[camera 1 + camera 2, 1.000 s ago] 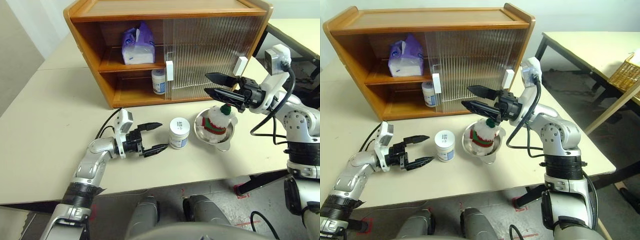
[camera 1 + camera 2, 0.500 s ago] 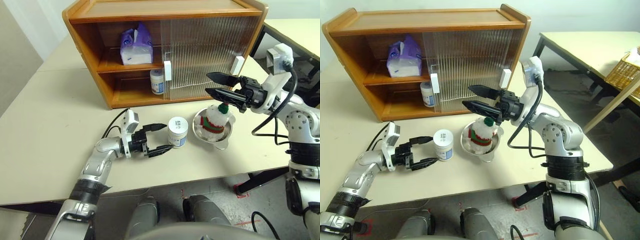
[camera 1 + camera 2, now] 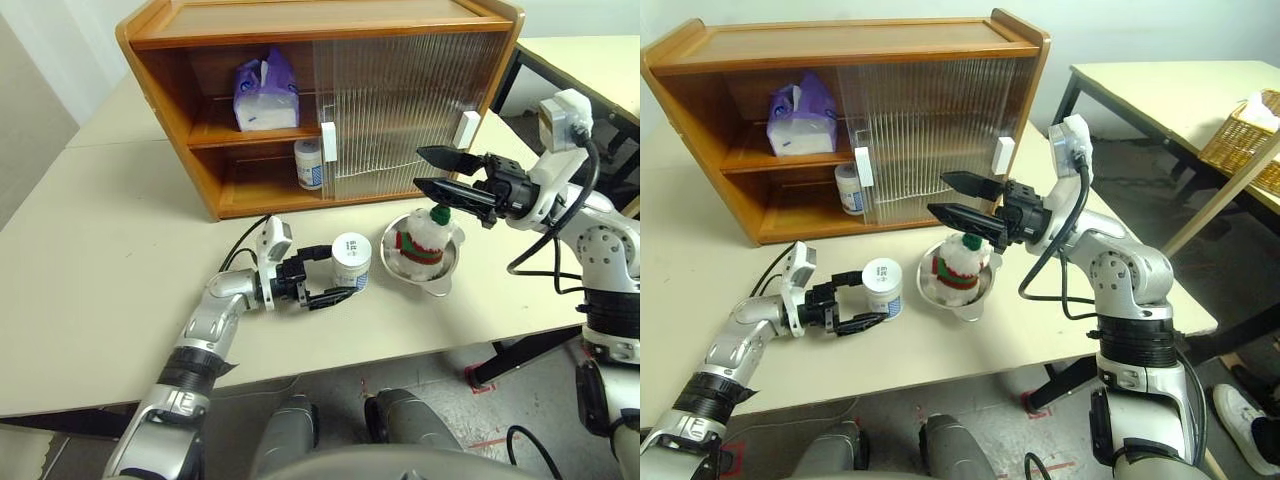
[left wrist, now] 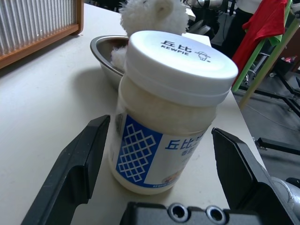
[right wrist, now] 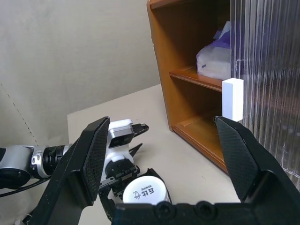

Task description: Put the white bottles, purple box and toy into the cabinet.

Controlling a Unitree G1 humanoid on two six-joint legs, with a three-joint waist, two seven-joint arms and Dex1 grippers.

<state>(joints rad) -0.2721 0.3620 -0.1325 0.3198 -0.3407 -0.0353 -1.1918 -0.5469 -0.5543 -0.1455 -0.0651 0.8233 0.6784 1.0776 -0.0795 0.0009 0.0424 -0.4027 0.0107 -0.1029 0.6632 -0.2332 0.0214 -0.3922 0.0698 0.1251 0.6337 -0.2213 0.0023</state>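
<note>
One white bottle (image 3: 351, 262) stands on the table between the fingers of my left gripper (image 3: 338, 272), which is open; gaps show on both sides of the bottle (image 4: 173, 112) beside each finger (image 4: 79, 164). A second white bottle (image 3: 308, 163) stands on the cabinet's (image 3: 190, 150) lower shelf. On the upper shelf sits the purple box (image 3: 265, 95). The toy (image 3: 425, 235) sits in a steel bowl (image 3: 440, 280) to the right of the first bottle. My right gripper (image 3: 432, 170) hangs open just above the toy, pointing left, holding nothing.
The cabinet's ribbed sliding doors (image 3: 400, 100) cover its right part; the left part stands open. A second table (image 3: 1160, 90) and a wicker basket (image 3: 1245, 140) are off to the right. The table's front edge (image 3: 400, 350) runs close below the bottle and bowl.
My left gripper has moved right along the table until its open fingers stand on either side of the white bottle. The right gripper has kept its place above the toy.
</note>
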